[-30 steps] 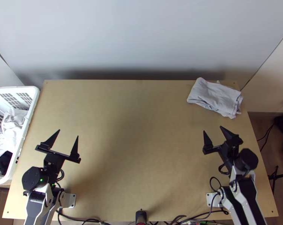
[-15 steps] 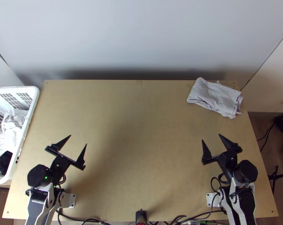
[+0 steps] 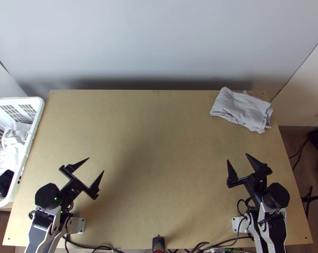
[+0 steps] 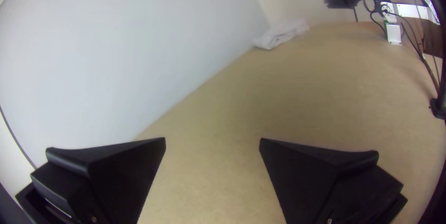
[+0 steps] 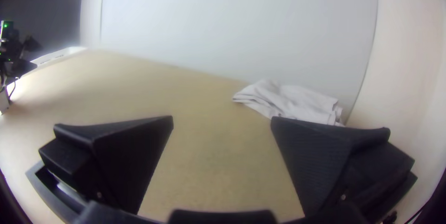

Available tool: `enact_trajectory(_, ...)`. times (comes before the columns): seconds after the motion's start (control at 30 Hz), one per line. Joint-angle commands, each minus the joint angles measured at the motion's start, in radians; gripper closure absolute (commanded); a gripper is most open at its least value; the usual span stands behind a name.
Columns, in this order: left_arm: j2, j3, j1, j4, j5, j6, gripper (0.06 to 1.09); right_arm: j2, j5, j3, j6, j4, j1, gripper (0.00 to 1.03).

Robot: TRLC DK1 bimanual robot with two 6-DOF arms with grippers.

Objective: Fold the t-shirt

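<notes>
A whitish t-shirt (image 3: 242, 109) lies folded into a compact bundle at the table's far right corner; how many layers it has I cannot tell. Over the near left part of the table my left gripper (image 3: 96, 164) stands open, well away from the cloth. My right gripper (image 3: 237, 157) is open too, on the near side of the shirt and apart from it. In the left wrist view, the shirt (image 4: 281, 34) is far off beyond the open left gripper (image 4: 212, 139). The right wrist view has the shirt (image 5: 290, 101) beyond the open right gripper (image 5: 222, 117).
A white basket (image 3: 32, 126) with white and black cloth inside stands at the table's left edge. The wooden table (image 3: 159, 139) spreads between the arms, with a wall behind it. Cables (image 3: 218, 246) and a small black device (image 3: 158, 243) are at the near edge.
The left gripper has moved right and nearer the table's near edge, turning rightward. My right gripper has drawn back slightly toward the near edge. The shirt lies as before.
</notes>
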Motion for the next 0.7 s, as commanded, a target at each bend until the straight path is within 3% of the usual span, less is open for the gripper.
enact_trajectory(0.0, 0.001, 0.000, -0.017, -0.055, 0.004, 0.033, 0.10, -0.008, -0.001, 0.000, -0.009, -0.006, -0.001, 0.05)
enact_trajectory(0.2, 0.001, 0.002, -0.049, -0.064, 0.046, 0.033, 0.10, -0.008, -0.001, 0.000, -0.009, -0.008, -0.001, 0.05)
enact_trajectory(0.43, 0.001, 0.013, -0.143, -0.156, 0.048, 0.140, 0.10, -0.008, -0.001, 0.000, -0.009, -0.008, -0.001, 0.05)
enact_trajectory(0.53, -0.002, 0.009, -0.100, -0.130, 0.025, 0.100, 0.10, -0.008, -0.001, 0.000, -0.009, -0.008, -0.001, 0.05)
enact_trajectory(0.67, -0.002, -0.006, 0.074, 0.019, -0.032, -0.128, 0.10, -0.008, -0.001, 0.000, -0.009, -0.008, -0.001, 0.05)
